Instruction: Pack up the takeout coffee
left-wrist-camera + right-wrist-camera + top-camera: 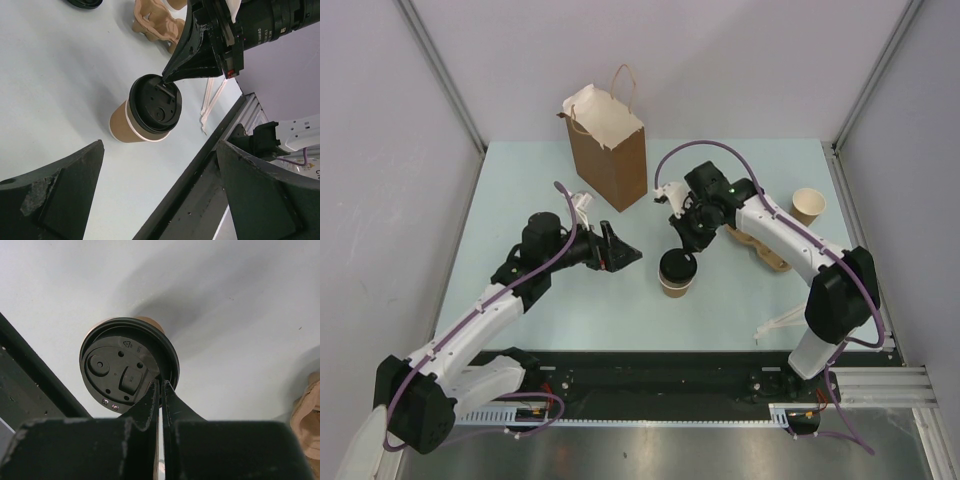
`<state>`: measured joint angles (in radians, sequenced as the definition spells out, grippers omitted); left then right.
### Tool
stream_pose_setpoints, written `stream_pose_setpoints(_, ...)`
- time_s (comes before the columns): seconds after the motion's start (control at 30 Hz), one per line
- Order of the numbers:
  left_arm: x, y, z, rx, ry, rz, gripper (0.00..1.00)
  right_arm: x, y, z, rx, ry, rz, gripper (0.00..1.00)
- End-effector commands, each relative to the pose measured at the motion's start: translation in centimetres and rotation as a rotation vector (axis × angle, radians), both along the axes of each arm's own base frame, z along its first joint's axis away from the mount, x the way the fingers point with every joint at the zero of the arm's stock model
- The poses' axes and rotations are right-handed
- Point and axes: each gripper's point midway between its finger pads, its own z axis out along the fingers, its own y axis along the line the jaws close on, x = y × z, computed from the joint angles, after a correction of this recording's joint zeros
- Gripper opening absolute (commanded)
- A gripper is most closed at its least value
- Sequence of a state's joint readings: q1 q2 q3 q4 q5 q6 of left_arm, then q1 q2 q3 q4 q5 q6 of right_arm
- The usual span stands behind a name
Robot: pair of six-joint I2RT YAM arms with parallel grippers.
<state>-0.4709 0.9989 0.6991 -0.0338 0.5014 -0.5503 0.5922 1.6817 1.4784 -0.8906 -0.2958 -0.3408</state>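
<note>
The takeout coffee (677, 275) is a tan paper cup with a black lid on it, standing upright on the pale table in front of the arms; it also shows in the left wrist view (150, 112) and the right wrist view (125, 365). My right gripper (687, 255) (165, 77) (161, 382) is shut, and its tips rest on the lid's rim from above. I cannot tell whether the rim is pinched. My left gripper (625, 255) (159, 150) hangs wide open to the left of the cup, pointing at it, with nothing between its fingers.
A tall brown paper bag (610, 150) with twine handles stands open at the back. A brown pulp carrier tray (760, 247) (155, 22) lies under the right forearm. An open, lidless cup (809, 205) stands far right. White wrapped sticks (775, 325) (212, 100) lie by the black front rail (650, 375).
</note>
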Motion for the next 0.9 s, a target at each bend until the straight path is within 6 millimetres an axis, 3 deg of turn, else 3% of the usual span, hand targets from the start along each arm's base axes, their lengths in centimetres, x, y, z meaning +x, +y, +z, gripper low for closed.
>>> stream_pose_setpoints(0.0,-0.2,-0.1,0.8,-0.023,-0.03,-0.003,0.99,-0.1,0.7,-0.2,0.012,-0.004,0.014,0.0)
stream_pose_setpoints(0.57,-0.2,0.0,0.5,-0.02,-0.027,-0.001,0.99,-0.5,0.8,-1.6,0.009,0.04,0.014,0.0)
stream_pose_setpoints(0.87,-0.2,0.0,0.4,-0.016,-0.028,-0.003,0.99,-0.5,1.2,-0.7,0.04,0.029,0.006,0.0)
